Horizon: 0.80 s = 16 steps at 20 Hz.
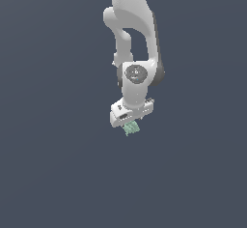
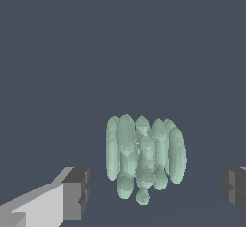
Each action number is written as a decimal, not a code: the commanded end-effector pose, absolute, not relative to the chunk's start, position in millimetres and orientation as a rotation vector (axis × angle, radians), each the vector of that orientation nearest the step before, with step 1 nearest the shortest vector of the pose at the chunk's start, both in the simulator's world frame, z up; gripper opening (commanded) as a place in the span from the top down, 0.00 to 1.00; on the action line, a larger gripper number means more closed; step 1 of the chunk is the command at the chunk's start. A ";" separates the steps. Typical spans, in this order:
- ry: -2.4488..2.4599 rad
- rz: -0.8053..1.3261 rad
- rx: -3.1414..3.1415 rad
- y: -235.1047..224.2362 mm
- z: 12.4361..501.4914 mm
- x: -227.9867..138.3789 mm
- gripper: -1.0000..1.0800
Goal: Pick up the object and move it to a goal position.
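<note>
Grey pads on my two fingers stand wide apart, one to each side of the object, with clear gaps of bare floor between each pad and its ridged flanks — so I am open around it, not yet gripping. That object, a pale mint-green lump built of long rounded ribs with smaller knobs at one end, sits between the pads in the wrist view, though not quite centred: it looks nearer one pad than the other. From the exterior view my gripper hangs low at the end of the white arm, pointing downward and turned at a slant, and the object shows as a small green scrap peeking out just beneath the white hand. Around all this there is only the flat slate-blue ground, and I cannot make out any marker for the goal position in either view. I judge the step in hand to be still the approach: I have yet to come further down over the object before closing. How deep the fingertips reach past the object's sides I cannot tell from these views. The grasp to come calls for a steady squeeze across the ribs — the lumpy surface could let it twist or slip if the pads land on a crest rather than seating evenly — and then a straight lift before carrying it off.
</note>
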<state>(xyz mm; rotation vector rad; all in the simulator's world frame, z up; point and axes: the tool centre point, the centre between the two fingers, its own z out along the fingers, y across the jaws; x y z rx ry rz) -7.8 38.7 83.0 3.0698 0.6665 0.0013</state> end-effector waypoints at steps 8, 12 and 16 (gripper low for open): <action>0.673 0.000 3.069 38.9 42.7 -9.0 0.04; 0.673 0.000 3.069 38.8 40.4 -8.3 1.00; 0.673 0.000 3.069 38.8 40.4 -8.3 1.00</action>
